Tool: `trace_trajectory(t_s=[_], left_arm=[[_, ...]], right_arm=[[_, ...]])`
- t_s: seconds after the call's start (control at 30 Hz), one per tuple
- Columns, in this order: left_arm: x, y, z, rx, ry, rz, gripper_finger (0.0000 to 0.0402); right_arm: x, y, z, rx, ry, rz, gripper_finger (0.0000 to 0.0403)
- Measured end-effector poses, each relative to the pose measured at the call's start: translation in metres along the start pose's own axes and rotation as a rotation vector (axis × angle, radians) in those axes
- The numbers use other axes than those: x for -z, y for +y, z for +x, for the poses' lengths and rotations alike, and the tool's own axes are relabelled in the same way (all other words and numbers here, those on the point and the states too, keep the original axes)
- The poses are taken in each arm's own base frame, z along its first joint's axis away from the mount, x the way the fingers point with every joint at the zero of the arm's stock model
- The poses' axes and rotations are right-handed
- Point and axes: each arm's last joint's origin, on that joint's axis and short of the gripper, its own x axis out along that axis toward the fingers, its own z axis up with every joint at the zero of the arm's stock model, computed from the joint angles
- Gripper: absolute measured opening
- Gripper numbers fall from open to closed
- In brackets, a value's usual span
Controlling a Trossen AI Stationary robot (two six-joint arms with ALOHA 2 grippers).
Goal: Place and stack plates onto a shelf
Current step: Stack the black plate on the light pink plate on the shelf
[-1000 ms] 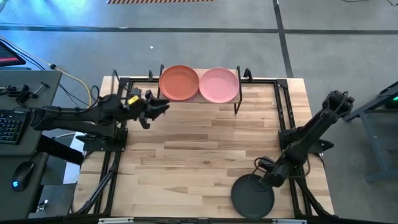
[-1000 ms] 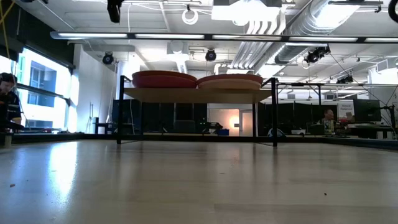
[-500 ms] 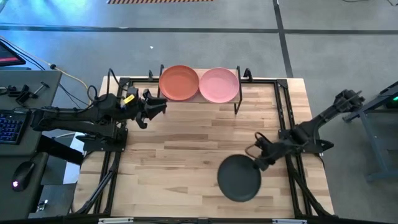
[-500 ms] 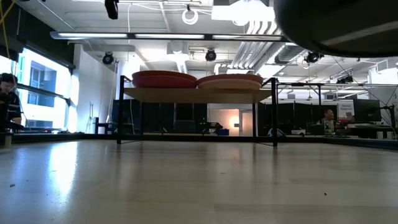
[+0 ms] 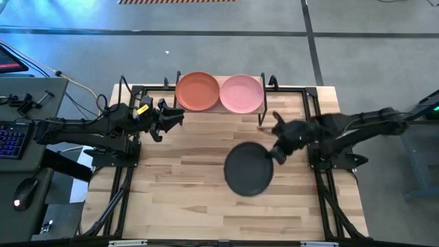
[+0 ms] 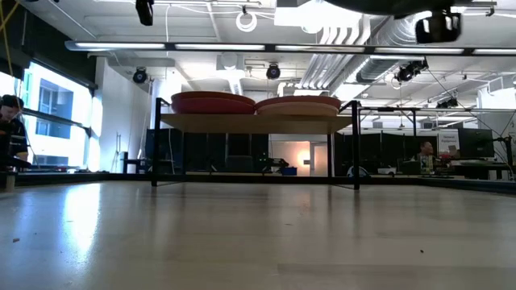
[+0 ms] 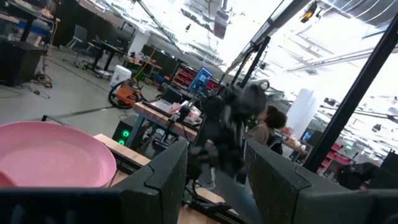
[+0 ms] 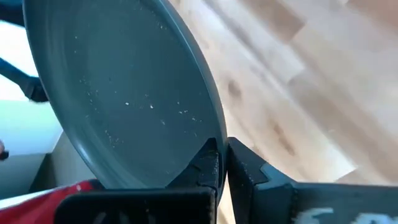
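Note:
The black plate point(image 5: 248, 169) hangs above the middle of the table, with my right gripper point(image 5: 278, 152) shut on its rim; the right wrist view shows its hollow side point(image 8: 124, 93). The shelf point(image 5: 221, 110) stands at the far edge and carries an orange plate point(image 5: 197, 91) and a light pink plate point(image 5: 241, 94), each resting on its base on the shelf top point(image 6: 258, 122). My left gripper point(image 5: 175, 116) waits open and empty beside the shelf's left end, raised and facing the pink plate point(image 7: 50, 155). My right gripper pinches the black plate's rim point(image 8: 214, 144) on the side toward the table's right edge, one finger point(image 8: 208, 165) on the hollow side and the other point(image 8: 244, 167) on the underside. The fingers come from the right, slanting down. The plate is lifted clear, hollow side up.
Black frame rails point(image 5: 314, 130) run along the table's left, right and far edges. Bare wood point(image 5: 199, 199) lies between the plate and the near edge. A desk with a keyboard point(image 5: 10, 137) stands left of the table. People sit in the room behind point(image 6: 425, 153).
My right gripper has lifted the black plate off the table's near right corner and carried it up, toward the far edge and the left, nearer the shelf. The wrist has rolled and tipped on the way. The plate now hangs clear of the table.

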Motion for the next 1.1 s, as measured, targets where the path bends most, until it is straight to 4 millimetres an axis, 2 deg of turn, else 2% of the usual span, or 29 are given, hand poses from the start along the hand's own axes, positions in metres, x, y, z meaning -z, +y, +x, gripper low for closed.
trace_trajectory(t_s=[0.27,0.5,0.77,0.93,1.1], left_arm=[[0.0,0.0,0.0,0.0,0.0,0.016,0.0152],[0.0,0.0,0.0,0.0,0.0,-0.016,0.0152],[0.0,0.0,0.0,0.0,0.0,0.009,0.0152],[0.0,0.0,0.0,0.0,0.0,0.009,0.0152],[0.0,0.0,0.0,0.0,-0.001,0.01,0.0152]], right_arm=[[-0.05,0.001,-0.04,0.042,-0.095,-0.039,0.0],[-0.096,0.002,-0.051,0.085,-0.151,-0.063,0.0],[-0.162,0.006,-0.073,0.205,-0.2,-0.166,0.0],[-0.201,-0.014,-0.087,0.306,-0.193,-0.153,0.0],[-0.232,-0.053,-0.087,0.402,-0.133,-0.044,0.0]])
